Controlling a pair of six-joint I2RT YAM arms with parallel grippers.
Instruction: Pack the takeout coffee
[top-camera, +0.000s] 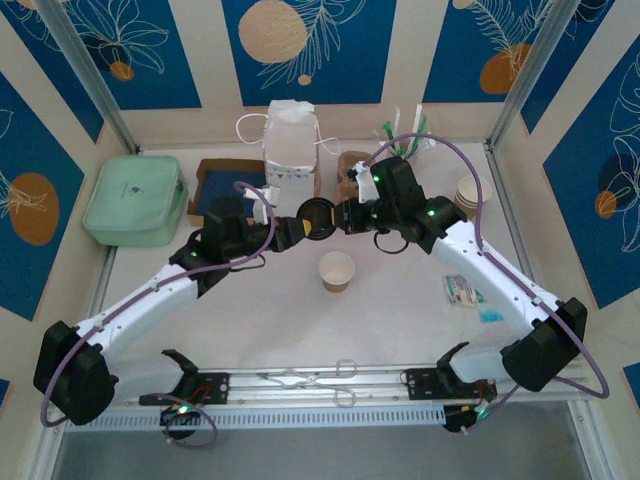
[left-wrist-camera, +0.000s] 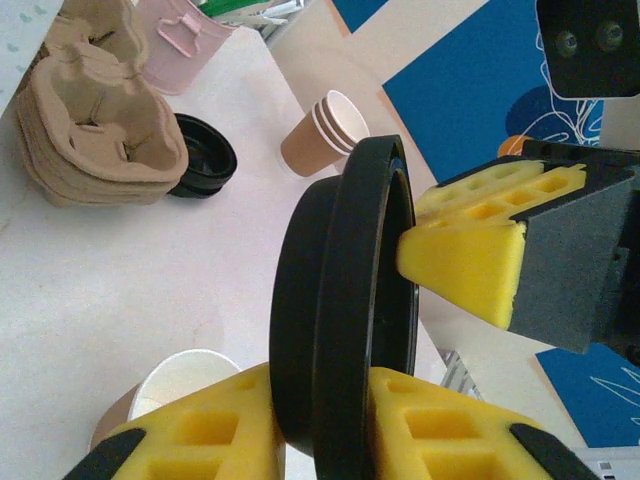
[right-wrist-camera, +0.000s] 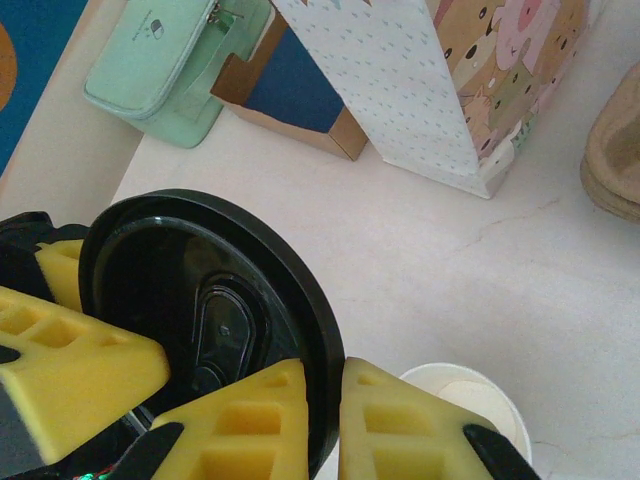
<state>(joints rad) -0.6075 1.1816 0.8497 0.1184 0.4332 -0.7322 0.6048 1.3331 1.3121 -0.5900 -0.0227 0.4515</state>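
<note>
Crowding the cup (top-camera: 337, 270): held lid (top-camera: 318, 218) above, bag (top-camera: 291, 140) and carriers (left-wrist-camera: 95, 130) beyond.

Blue/cream leaf-print walls (top-camera: 150, 50) w/ metal posts (top-camera: 88, 80); white table (top-camera: 400, 320), evenly lit.

The lid (top-camera: 318, 218) was at the centre of the top view, with the left pincer (top-camera: 302, 226) on its left and the right pincer (top-camera: 339, 215) on its right; the cup (top-camera: 337, 271) stood on the table (top-camera: 400, 320) just below it in the frame; the bag (top-camera: 290, 142) stood behind at upper centre; the pouch (top-camera: 135, 200) lay at upper left; the stacked cups (top-camera: 468, 192) stood at right.
</note>
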